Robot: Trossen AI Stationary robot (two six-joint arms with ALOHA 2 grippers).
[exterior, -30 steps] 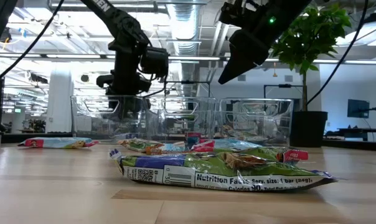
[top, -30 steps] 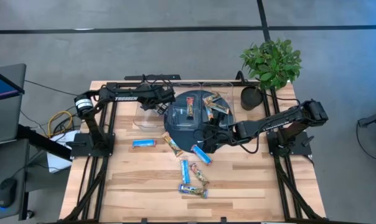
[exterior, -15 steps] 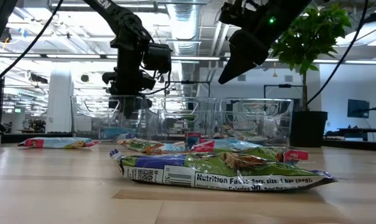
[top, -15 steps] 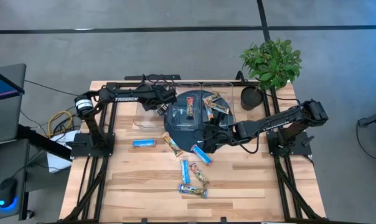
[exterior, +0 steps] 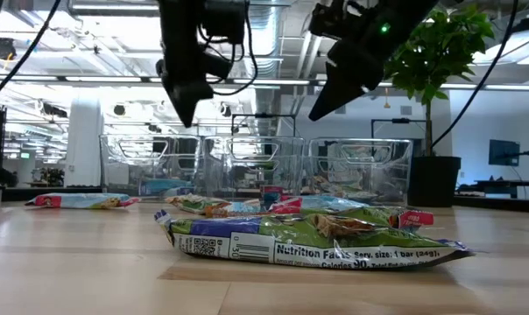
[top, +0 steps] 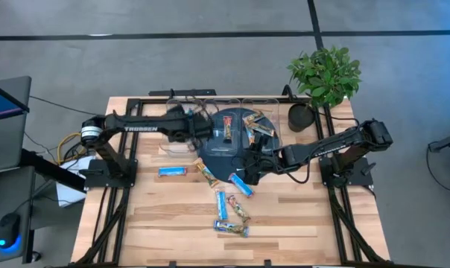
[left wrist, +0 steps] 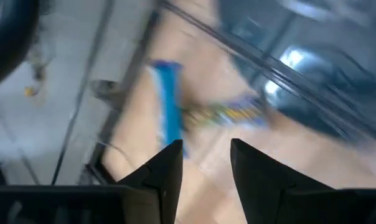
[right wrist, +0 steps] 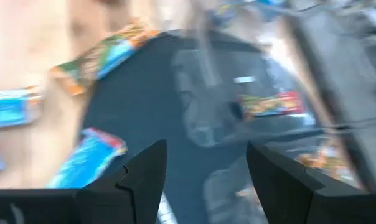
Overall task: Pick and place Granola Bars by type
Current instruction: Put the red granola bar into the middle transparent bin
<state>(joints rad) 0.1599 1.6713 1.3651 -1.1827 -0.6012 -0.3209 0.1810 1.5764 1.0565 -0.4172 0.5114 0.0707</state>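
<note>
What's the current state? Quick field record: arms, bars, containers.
left gripper: open and empty, above the dark round tray's left edge
right gripper: open and empty, over the tray's near edge
loose bars: blue bar left of the tray, blue bar at the tray's near edge, a cluster nearer the front
clear bins: a row at the back
potted plant: back right
</note>
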